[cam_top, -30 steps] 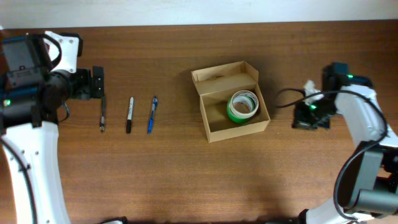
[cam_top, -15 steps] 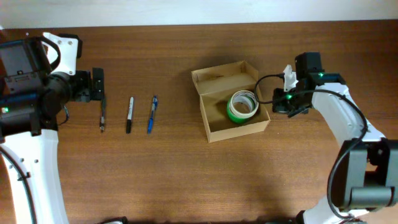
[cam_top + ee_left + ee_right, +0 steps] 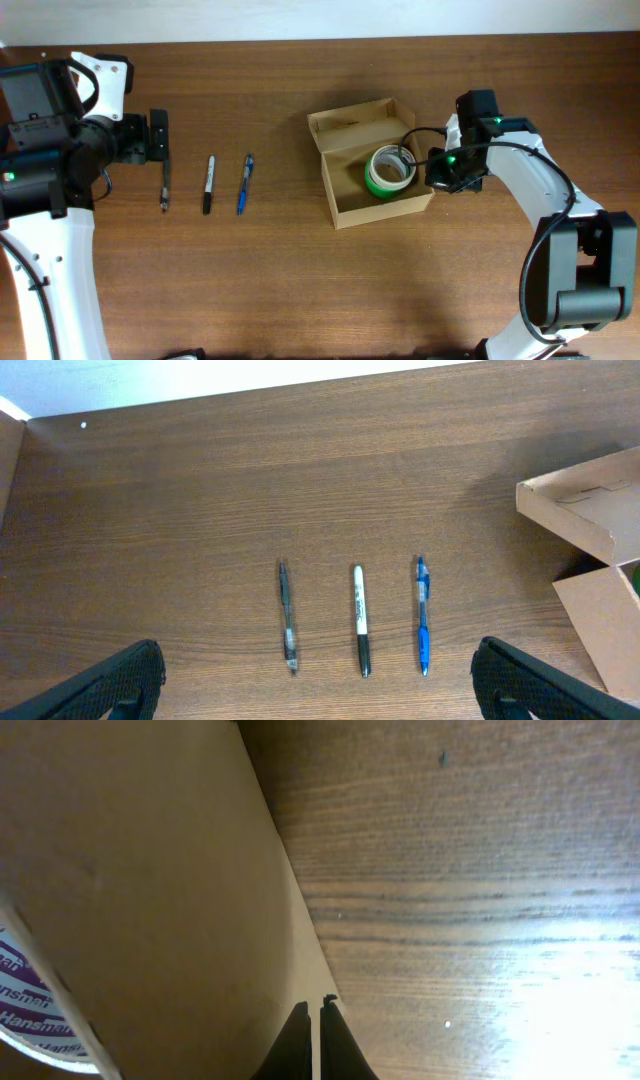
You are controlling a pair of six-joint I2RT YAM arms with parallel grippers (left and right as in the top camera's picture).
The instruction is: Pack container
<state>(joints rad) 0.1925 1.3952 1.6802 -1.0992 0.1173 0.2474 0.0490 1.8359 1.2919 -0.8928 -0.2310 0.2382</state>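
Nudging the container (image 3: 355,122) wall with your right gripper (image 3: 313,1020), fingers nearly together, could skid the light box. Your left gripper (image 3: 315,685) gapes wide.

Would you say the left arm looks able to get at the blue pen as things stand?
Probably yes. The blue pen lies bare on the table, apart from the marker and the container, with nothing over it, and the left gripper is open close by.

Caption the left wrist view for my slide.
Three pens lie parallel on the wooden table, the open container at right.
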